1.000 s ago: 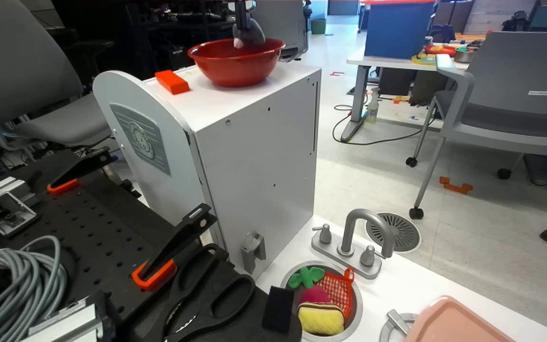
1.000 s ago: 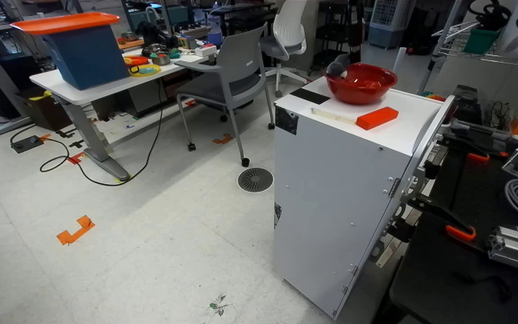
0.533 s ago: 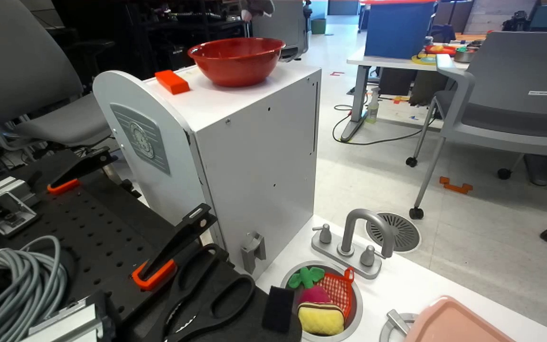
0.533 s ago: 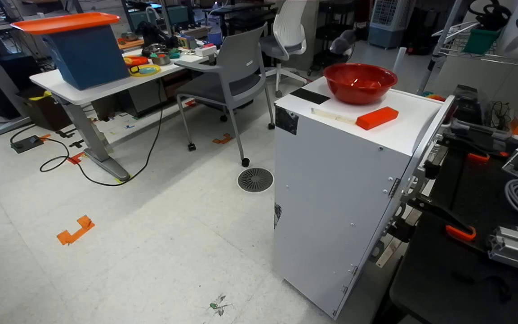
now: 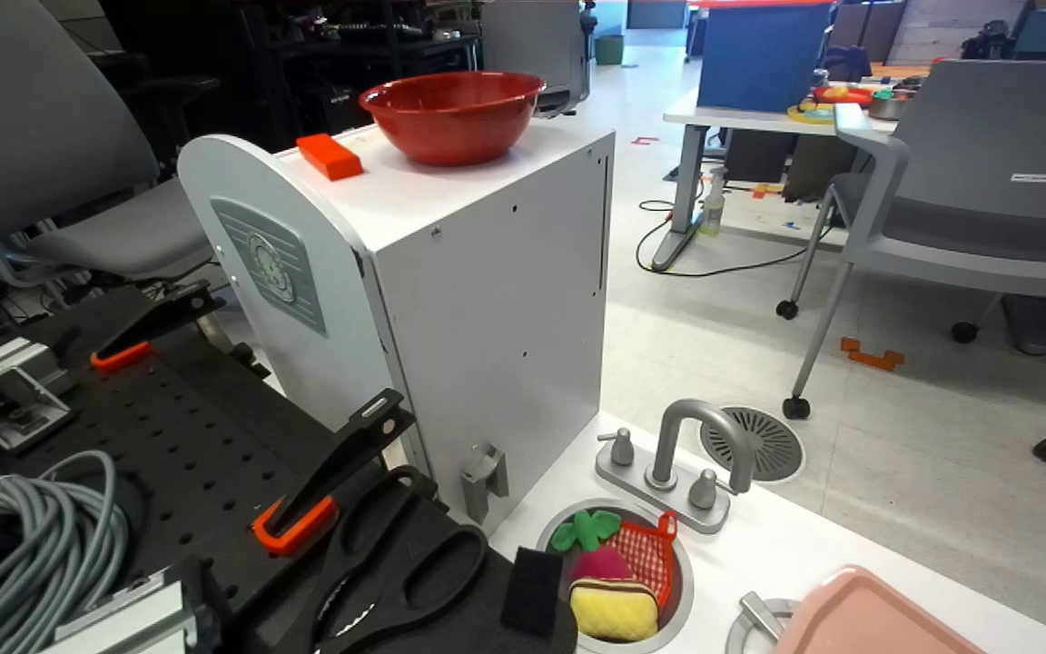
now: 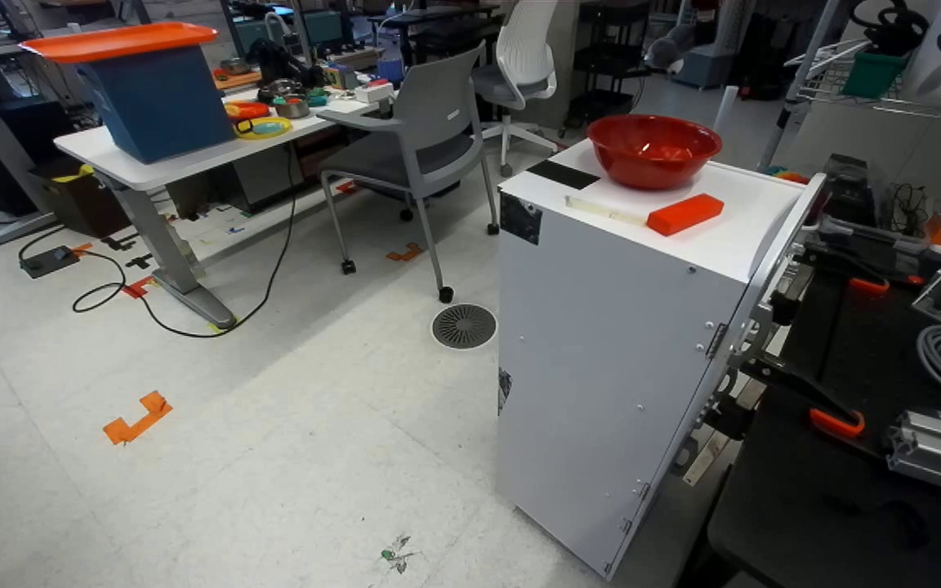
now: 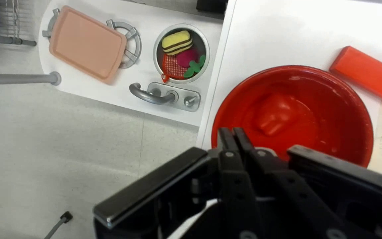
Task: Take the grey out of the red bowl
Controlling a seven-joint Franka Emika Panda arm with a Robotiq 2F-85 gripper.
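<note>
The job is to get the small, grey, rounded, soft-looking toy [image 6: 668, 49] out of the wide, shiny red plastic bowl [image 6: 654, 163], and that part looks done. In an exterior view, the toy hangs in the air, higher than the bowl and not touching it. The bowl sits flat on the white box-like counter [image 5: 423, 195], with a long orange-red block [image 7: 368, 73] near it. In the wrist view, all I can see inside the bowl is red plastic, though part of it hides behind the black two-fingered hand [image 7: 230, 130]. The tips of the hand are close together there, and a pale bit peeks out next to them, so I think the hand is clamped on the toy (I can't see the pinch itself, because the hand covers it). So I would say the step now is carrying: the toy is out and needs a place to go, and the task does not say where. Next, I think, the hand should bring the toy well to the side of the bowl, go down slowly until the toy touches something flat, and only then let go. If it lets go too soon, the toy could drop to the pale floor [image 6: 291, 425] or fall back in the bowl. It should also go high enough not to bump the rim and shove the bowl.
</note>
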